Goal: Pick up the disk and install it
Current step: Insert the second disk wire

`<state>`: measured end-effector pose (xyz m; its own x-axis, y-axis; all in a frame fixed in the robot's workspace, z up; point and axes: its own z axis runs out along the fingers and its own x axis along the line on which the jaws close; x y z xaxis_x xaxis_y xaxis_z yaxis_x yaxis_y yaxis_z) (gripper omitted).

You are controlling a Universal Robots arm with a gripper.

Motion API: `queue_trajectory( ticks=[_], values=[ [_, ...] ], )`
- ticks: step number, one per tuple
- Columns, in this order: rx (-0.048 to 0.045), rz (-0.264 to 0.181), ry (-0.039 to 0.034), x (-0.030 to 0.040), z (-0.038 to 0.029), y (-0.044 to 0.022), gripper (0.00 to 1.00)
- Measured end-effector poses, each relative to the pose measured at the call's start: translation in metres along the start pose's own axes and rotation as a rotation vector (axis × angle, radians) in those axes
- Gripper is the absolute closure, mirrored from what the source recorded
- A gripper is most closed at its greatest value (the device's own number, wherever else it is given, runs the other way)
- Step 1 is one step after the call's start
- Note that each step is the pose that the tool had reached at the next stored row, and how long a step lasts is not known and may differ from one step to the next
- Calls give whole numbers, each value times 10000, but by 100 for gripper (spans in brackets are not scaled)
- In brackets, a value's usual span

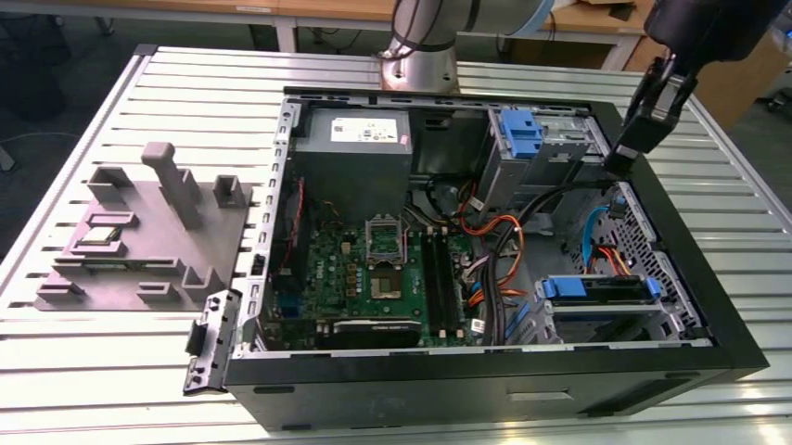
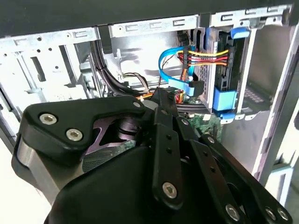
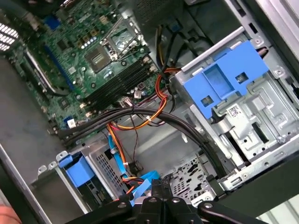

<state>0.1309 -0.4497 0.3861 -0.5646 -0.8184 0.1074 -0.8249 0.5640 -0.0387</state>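
Observation:
The disk (image 1: 594,289) sits in the drive cage at the front corner of the open computer case (image 1: 495,371), on the exterior view's right. Its blue rail faces out. The second wrist view shows the disk (image 2: 223,98) standing on edge in the cage, with blue, yellow and red cables running to the cage beside it. It appears again in the first wrist view (image 3: 79,170). My gripper (image 1: 622,159) hangs above the case's right wall, well clear of the disk, with its fingers together and nothing between them. Its tip (image 2: 161,95) (image 3: 161,185) points down into the case.
A blue plastic latch piece (image 1: 526,134) (image 3: 224,84) stands on the upper drive bay. A grey power supply box (image 1: 359,139), the green motherboard (image 1: 371,269) and bundled cables (image 1: 520,241) fill the case. A grey fixture block (image 1: 148,232) stands on the slatted table (image 1: 99,371) at the exterior view's left.

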Motion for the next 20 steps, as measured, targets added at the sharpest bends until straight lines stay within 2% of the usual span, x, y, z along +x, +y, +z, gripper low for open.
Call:
queue_trajectory(
  ticks=[9, 20],
  values=[
    [139, -1219, 29, -1, 11, 0, 90],
    [145, -1285, 25, -1, 12, 1, 90]
  ],
)
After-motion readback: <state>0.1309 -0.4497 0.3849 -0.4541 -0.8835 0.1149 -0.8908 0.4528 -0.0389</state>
